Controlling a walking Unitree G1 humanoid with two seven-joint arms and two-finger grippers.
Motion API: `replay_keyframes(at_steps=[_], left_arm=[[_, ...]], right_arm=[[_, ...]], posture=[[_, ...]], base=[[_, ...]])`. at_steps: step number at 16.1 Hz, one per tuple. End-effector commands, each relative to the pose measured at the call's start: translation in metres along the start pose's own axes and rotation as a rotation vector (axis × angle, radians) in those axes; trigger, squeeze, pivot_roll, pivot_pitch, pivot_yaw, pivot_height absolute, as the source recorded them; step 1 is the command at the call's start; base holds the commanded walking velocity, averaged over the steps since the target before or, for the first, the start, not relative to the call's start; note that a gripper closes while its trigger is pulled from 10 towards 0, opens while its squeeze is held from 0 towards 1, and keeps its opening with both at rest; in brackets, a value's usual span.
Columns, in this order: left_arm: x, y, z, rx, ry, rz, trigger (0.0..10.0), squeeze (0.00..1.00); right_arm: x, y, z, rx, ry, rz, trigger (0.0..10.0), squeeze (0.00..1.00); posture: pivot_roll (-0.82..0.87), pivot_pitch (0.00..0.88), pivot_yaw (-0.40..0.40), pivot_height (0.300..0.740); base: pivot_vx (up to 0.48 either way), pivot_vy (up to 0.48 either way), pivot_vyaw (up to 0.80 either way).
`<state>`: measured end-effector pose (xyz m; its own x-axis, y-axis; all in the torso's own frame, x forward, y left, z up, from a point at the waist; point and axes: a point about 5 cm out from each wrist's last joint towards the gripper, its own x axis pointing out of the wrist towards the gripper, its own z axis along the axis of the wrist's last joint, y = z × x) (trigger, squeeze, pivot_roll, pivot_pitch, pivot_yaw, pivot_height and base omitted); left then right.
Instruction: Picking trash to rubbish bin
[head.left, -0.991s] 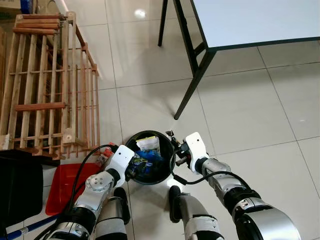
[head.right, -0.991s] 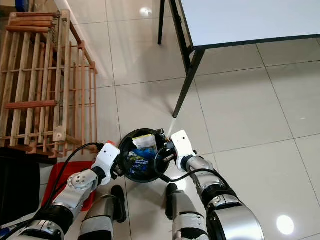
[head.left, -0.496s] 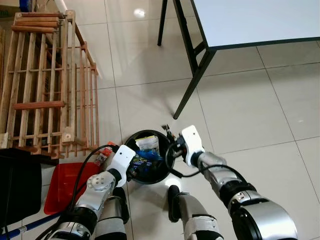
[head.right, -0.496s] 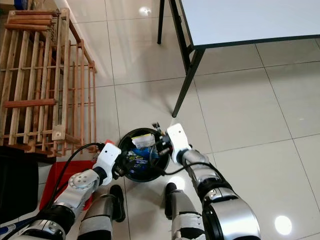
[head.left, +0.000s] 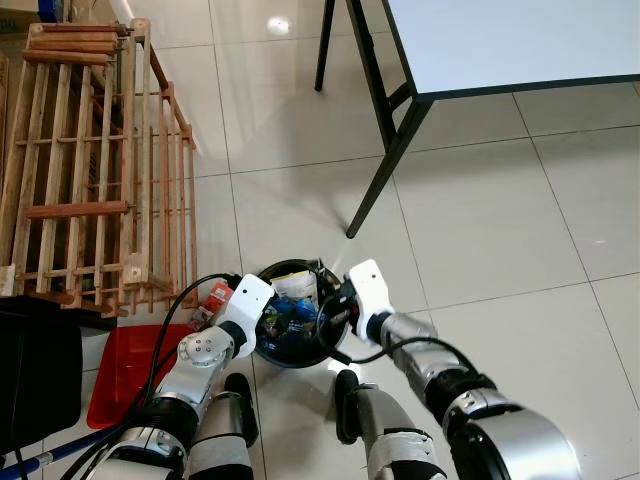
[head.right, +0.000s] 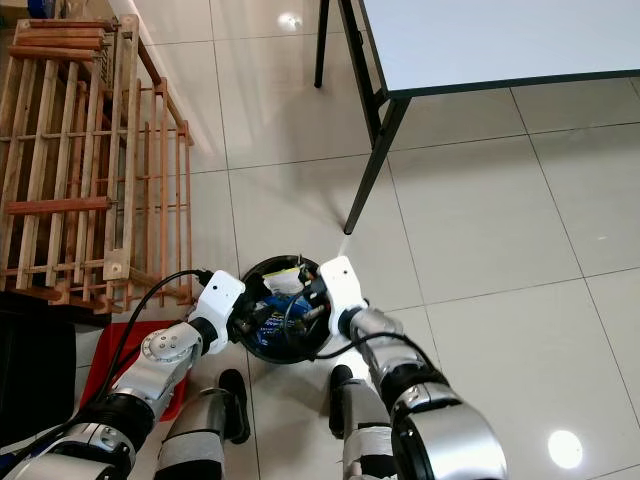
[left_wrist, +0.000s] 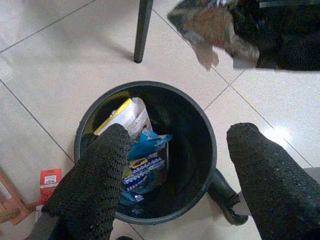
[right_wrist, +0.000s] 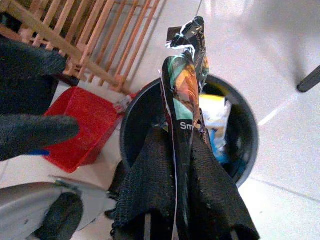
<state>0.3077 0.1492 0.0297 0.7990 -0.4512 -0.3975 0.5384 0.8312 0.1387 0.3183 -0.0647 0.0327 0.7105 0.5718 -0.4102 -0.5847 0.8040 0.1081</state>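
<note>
A black round rubbish bin (head.left: 290, 266) stands on the tiled floor just in front of my feet. It holds a white and yellow packet (left_wrist: 131, 114) and blue wrappers (left_wrist: 145, 167). My right gripper (right_wrist: 180, 137) hangs over the bin's right half, shut on a crumpled, dark, many-coloured wrapper (right_wrist: 184, 95) that sticks up from its fingers. That wrapper (left_wrist: 210, 25) also appears above the bin in the left wrist view. Over the bin's left half my left gripper (left_wrist: 181, 130) is open, with nothing between its fingers.
A wooden slatted rack (head.left: 90, 160) stands at the left, with a red tray (head.left: 125, 370) and a black box (head.left: 35, 370) below it. A small red wrapper (head.left: 213, 297) lies by the bin. A white table (head.left: 500, 40) on black legs (head.left: 385, 165) stands ahead right.
My right gripper has moved left with the wrapper, from beside the bin's right rim to over the bin. My left gripper has edged forward over the bin's left side.
</note>
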Motion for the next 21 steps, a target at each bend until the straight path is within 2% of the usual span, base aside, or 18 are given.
replay_keyframes(at_steps=[1,2,3,19,20,21], left_arm=[[-0.0055,-0.0086,-0.0203,-0.035,0.060,-0.017,10.0,0.00],[-0.0059,-0.0094,-0.0212,-0.036,0.061,-0.018,10.0,0.00],[-0.0064,-0.0102,-0.0222,-0.037,0.062,-0.020,10.0,0.00],[-0.0090,-0.0109,-0.0289,-0.054,0.085,-0.013,10.0,0.00],[-0.0086,-0.0109,-0.0284,-0.053,0.084,-0.013,10.0,0.00],[-0.0076,-0.0110,-0.0280,-0.053,0.087,-0.013,10.0,0.00]], right_arm=[[-0.0023,0.0084,-0.0194,0.023,0.062,0.033,10.0,0.00],[-0.0020,0.0099,-0.0203,0.021,0.065,0.038,10.0,0.00],[-0.0020,0.0106,-0.0211,0.017,0.068,0.039,10.0,1.00],[-0.0036,0.0050,-0.0199,0.043,0.065,0.024,10.0,1.00],[-0.0036,0.0054,-0.0202,0.039,0.069,0.031,10.0,0.00],[-0.0037,0.0055,-0.0204,0.035,0.071,0.035,10.0,0.00]], posture=[[0.05,0.425,-0.091,0.740],[0.06,0.426,-0.092,0.740],[0.06,0.425,-0.093,0.740],[0.06,0.426,-0.098,0.740],[0.05,0.423,-0.098,0.740],[0.05,0.418,-0.096,0.740]], base=[[0.000,0.000,0.00],[0.000,0.000,0.00],[0.000,0.000,0.00],[0.000,0.000,0.00],[0.000,0.000,0.00],[0.000,0.000,0.00]])
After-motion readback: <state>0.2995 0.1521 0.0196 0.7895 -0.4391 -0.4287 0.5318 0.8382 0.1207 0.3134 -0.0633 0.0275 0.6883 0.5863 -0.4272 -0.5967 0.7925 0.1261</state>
